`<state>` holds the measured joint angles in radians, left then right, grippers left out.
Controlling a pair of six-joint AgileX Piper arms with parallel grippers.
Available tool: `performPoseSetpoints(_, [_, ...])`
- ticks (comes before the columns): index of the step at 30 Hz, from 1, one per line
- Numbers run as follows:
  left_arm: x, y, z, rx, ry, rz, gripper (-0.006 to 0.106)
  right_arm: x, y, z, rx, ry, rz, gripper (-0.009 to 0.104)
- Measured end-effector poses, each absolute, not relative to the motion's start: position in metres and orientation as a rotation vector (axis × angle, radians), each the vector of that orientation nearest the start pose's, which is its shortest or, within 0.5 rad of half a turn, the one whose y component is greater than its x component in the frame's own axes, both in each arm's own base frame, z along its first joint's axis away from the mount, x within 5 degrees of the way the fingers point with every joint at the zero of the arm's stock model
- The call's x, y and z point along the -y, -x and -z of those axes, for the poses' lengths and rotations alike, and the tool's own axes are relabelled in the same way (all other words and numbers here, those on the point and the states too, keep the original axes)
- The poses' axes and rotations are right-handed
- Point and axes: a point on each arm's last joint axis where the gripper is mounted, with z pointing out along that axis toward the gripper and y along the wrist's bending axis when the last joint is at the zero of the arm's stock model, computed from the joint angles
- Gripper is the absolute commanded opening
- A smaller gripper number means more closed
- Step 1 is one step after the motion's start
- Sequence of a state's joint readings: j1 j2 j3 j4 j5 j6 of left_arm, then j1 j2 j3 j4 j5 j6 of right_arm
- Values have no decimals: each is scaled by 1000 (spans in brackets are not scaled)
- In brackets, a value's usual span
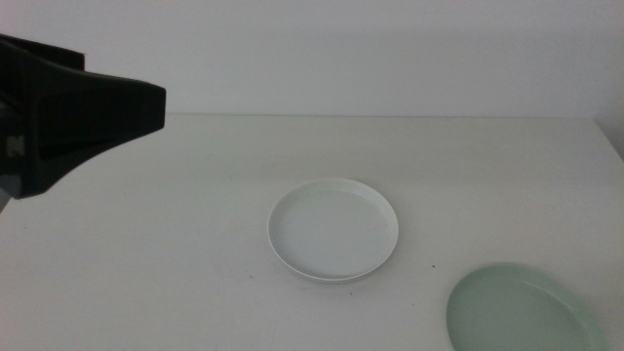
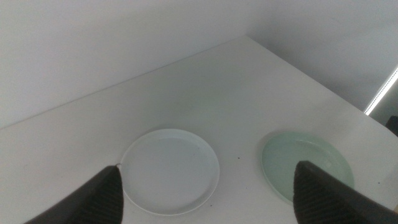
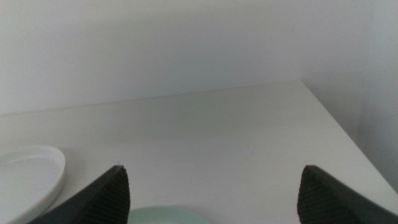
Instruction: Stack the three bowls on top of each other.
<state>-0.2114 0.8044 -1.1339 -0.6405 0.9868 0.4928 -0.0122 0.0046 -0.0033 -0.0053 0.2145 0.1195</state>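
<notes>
A white bowl sits upright near the middle of the table. A pale mint green bowl lies to its front right, partly cut off by the picture's bottom edge. The two bowls are apart. My left arm hangs high over the table's left side. In its wrist view the left gripper is open and empty, looking down on the white bowl and the mint bowl. My right gripper is open and empty, well above the table, with the mint bowl's far rim low in its view and the white bowl off to one side.
The white table ends at a far edge against a pale wall, and its right edge runs close to the mint bowl. A few tiny dark specks lie between the two bowls.
</notes>
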Motion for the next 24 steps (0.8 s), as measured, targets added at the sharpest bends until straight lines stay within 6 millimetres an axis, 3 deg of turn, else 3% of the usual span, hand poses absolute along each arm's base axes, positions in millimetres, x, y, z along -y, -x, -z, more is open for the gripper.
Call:
performPoseSetpoints(7, [70, -111, -439, -1917, -636, 598, 94, 0, -57, -196, -1684, -133, -111, 92])
performPoseSetpoints(11, [70, -111, -439, -1917, -636, 598, 94, -1, -64, -198, -1770, -179, -156, 92])
performPoseSetpoints(16, [70, -111, -439, -1917, -636, 598, 94, -3, -83, -247, -1932, -202, -187, 92])
performPoseSetpoints(19, [70, -111, -439, -1917, -636, 598, 94, -6, -95, -277, -2147, -194, -194, 92])
performPoseSetpoints(24, [70, -111, -439, -1917, -636, 598, 94, -5, -113, -310, -2441, -156, -142, 92])
